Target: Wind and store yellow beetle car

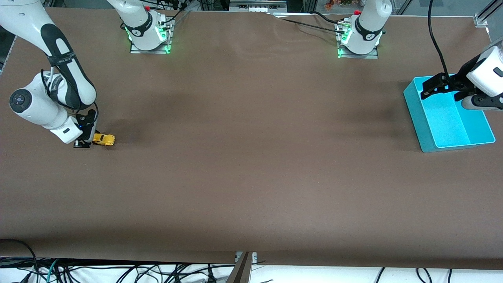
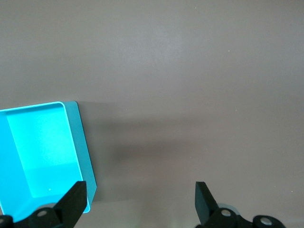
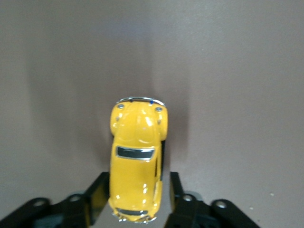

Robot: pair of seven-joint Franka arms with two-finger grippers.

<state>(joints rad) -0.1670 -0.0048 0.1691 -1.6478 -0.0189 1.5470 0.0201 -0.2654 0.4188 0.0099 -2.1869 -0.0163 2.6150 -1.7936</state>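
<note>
One yellow beetle car [image 1: 104, 139], lengthwise toward the left arm's end, right pincer [image 1: 87, 142] gripping.

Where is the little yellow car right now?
The yellow beetle car sits on the table at the right arm's end, its rear between the right gripper fingers.

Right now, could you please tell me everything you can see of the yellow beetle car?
The yellow beetle car is a tiny glossy toy with a rounded body, dark windows and a chrome bumper. It stands upright on the brown table at the right arm's end. The right gripper straddles one end of it, fingers close along both sides.
</note>
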